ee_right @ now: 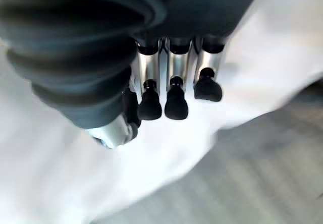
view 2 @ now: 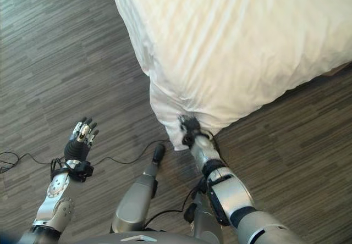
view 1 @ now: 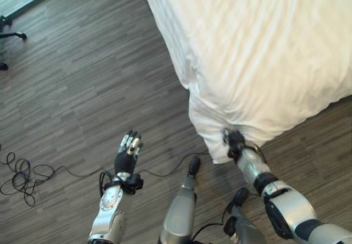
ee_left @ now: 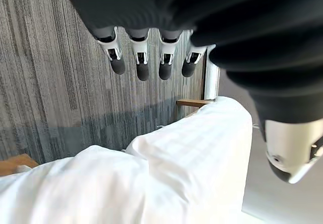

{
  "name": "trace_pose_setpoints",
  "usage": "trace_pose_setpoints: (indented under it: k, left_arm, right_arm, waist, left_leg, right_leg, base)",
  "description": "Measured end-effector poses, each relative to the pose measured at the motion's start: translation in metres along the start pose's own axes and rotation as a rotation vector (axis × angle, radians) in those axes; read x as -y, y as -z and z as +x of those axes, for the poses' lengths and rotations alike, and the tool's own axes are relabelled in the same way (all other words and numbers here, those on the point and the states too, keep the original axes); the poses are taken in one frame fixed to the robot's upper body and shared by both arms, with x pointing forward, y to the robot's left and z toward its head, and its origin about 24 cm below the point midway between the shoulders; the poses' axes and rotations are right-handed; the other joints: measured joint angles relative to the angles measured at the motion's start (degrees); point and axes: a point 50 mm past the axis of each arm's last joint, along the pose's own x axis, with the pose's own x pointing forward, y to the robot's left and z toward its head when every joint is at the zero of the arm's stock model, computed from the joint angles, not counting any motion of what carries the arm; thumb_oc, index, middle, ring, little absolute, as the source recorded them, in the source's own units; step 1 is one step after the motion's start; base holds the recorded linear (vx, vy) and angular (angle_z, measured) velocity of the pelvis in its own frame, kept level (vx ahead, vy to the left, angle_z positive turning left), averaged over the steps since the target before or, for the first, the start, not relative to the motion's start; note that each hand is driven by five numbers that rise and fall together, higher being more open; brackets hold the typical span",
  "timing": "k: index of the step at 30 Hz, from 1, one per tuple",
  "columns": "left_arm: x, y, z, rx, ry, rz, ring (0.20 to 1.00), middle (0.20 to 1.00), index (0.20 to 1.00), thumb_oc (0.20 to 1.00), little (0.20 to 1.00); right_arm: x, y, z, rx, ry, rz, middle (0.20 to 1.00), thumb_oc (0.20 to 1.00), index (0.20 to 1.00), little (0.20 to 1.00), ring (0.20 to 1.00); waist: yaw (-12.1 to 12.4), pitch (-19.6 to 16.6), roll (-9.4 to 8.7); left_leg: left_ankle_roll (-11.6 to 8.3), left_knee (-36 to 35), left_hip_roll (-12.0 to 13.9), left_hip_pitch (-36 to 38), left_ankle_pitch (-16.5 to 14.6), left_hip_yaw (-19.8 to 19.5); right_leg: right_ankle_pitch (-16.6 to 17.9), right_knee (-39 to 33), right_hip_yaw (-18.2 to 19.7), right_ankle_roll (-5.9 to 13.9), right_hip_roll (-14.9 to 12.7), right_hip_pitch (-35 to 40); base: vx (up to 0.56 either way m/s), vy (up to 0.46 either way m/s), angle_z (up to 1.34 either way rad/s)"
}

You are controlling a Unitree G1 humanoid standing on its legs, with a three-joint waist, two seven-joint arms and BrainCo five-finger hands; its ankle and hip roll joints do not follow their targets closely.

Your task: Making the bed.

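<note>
The bed's white duvet (view 1: 264, 51) fills the upper right, and its near corner (view 1: 212, 128) hangs down towards the wood floor. My right hand (view 1: 235, 142) is at the lower edge of that corner, where the cloth's creases bunch around it. In the right wrist view its fingers (ee_right: 166, 98) are curled next to the thumb against the white cloth. My left hand (view 1: 127, 150) hovers above the floor to the left of the bed, apart from the duvet, its fingers (ee_left: 141, 57) straight and holding nothing. The striped floor shows past them.
Dark wood floor (view 1: 82, 90) spreads to the left of and in front of the bed. A black chair base (view 1: 11, 35) stands at the far left edge. A wooden part of the bed frame (ee_left: 192, 102) shows beyond the duvet.
</note>
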Motion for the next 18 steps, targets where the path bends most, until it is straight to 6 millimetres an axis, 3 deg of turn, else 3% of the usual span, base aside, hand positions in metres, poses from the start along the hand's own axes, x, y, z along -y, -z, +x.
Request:
trace_pose_setpoints:
  k: [2,3,4,5,6,7,10,12,13,14,18]
  left_arm:
    - [-0.003,0.000,-0.002,-0.002,-0.010,0.001,1.000,1.000,1.000,1.000,1.000]
    - [-0.004,0.000,-0.002,-0.002,-0.013,0.002,1.000,1.000,1.000,1.000,1.000]
    - [-0.005,-0.001,-0.003,0.002,-0.016,0.003,1.000,1.000,1.000,1.000,1.000]
    - [-0.009,-0.003,-0.001,0.015,-0.030,0.005,1.000,1.000,1.000,1.000,1.000]
    - [-0.011,-0.004,-0.001,0.019,-0.037,0.005,1.000,1.000,1.000,1.000,1.000]
    - [-0.015,-0.005,-0.002,0.022,-0.048,0.013,1.000,1.000,1.000,1.000,1.000]
    - [-0.018,-0.008,-0.003,0.032,-0.046,0.042,1.000,1.000,1.000,1.000,1.000]
    - [-0.021,-0.010,-0.003,0.042,-0.057,0.047,1.000,1.000,1.000,1.000,1.000]
    - [-0.030,-0.014,-0.004,0.055,-0.096,0.053,1.000,1.000,1.000,1.000,1.000]
    - [-0.033,-0.015,-0.003,0.063,-0.108,0.054,1.000,1.000,1.000,1.000,1.000]
    - [-0.033,-0.019,0.000,0.087,-0.129,0.080,1.000,1.000,1.000,1.000,1.000]
  right_arm:
    - [0.045,0.031,-0.013,-0.101,0.149,0.031,0.200,0.200,0.200,0.200,0.200]
    - [0.074,0.047,-0.025,-0.154,0.236,0.039,0.200,0.200,0.200,0.200,0.200]
    - [0.090,0.055,-0.033,-0.169,0.287,0.076,0.200,0.200,0.200,0.200,0.200]
    - [0.126,0.072,-0.055,-0.208,0.404,0.088,0.200,0.200,0.200,0.200,0.200]
    - [0.139,0.081,-0.065,-0.228,0.444,0.098,0.200,0.200,0.200,0.200,0.200]
    - [0.165,0.095,-0.087,-0.273,0.544,0.087,0.200,0.200,0.200,0.200,0.200]
    - [0.197,0.110,-0.118,-0.325,0.649,0.080,0.200,0.200,0.200,0.200,0.200]
    - [0.210,0.108,-0.129,-0.289,0.711,0.144,0.200,0.200,0.200,0.200,0.200]
    - [0.223,0.095,-0.135,-0.164,0.778,0.252,0.200,0.200,0.200,0.200,0.200]
    - [0.226,0.089,-0.136,-0.125,0.790,0.254,0.200,0.200,0.200,0.200,0.200]
    - [0.222,0.030,-0.123,0.181,0.725,0.250,0.200,0.200,0.200,0.200,0.200]
  waist:
    - [-0.51,0.08,0.16]
    - [-2.08,0.22,-0.02]
    - [-2.87,0.29,-0.06]
    - [-4.67,0.59,-0.57]
    - [-5.38,0.62,-0.59]
    - [-6.85,0.76,-0.92]
    - [-9.86,0.64,-1.37]
    - [-11.95,0.61,-1.68]
    - [-14.07,0.12,-2.64]
    - [-14.73,-0.64,-2.82]
    - [-17.48,-4.14,-4.01]
  left_leg:
    - [0.19,-0.02,-0.43,0.01,-0.11,0.21]
    - [0.21,-0.02,-0.49,0.01,-0.13,0.50]
    - [0.22,-0.04,-0.52,0.01,-0.14,0.72]
    - [0.26,0.00,-0.37,0.22,-0.19,1.24]
    - [0.52,-0.06,-0.37,0.30,-0.39,1.45]
    - [0.62,-0.17,-0.23,1.10,-0.47,2.11]
    - [0.58,-1.01,0.29,2.68,-0.50,3.48]
    - [0.54,-1.21,0.54,3.66,-0.54,4.00]
    - [0.31,-1.36,0.93,5.77,-0.94,5.38]
    - [0.31,-1.40,1.09,6.25,-1.04,5.88]
    - [-0.25,-1.42,1.71,10.00,-2.13,7.88]
  right_leg:
    - [0.15,0.00,0.48,0.23,-0.42,-0.10]
    - [0.25,0.00,0.61,0.38,-0.52,-0.24]
    - [0.22,0.00,0.59,0.41,-0.55,-0.23]
    - [0.33,0.01,1.19,0.51,-0.53,-0.44]
    - [0.33,-0.01,1.56,0.52,-0.50,-0.46]
    - [0.48,0.00,2.57,0.56,-0.46,-0.26]
    - [0.67,0.01,3.80,0.56,-0.13,0.13]
    - [0.67,0.01,4.45,0.56,0.10,0.70]
    - [0.71,0.01,5.96,0.51,0.33,1.91]
    - [0.70,0.00,6.33,0.52,0.41,2.17]
    - [0.59,-0.01,8.50,0.54,0.84,4.55]
  base:
    - [0.01,0.060,-0.10]
    - [0.03,0.068,-0.05]
    - [0.04,0.064,-0.11]
    - [0.07,0.082,-0.13]
    - [0.05,0.051,-0.30]
    - [0.07,0.041,-0.28]
    - [0.09,0.035,-0.28]
    - [0.12,0.023,-0.23]
    - [0.09,0.020,-0.38]
    - [0.10,0.019,-0.45]
    - [0.12,0.009,-0.25]
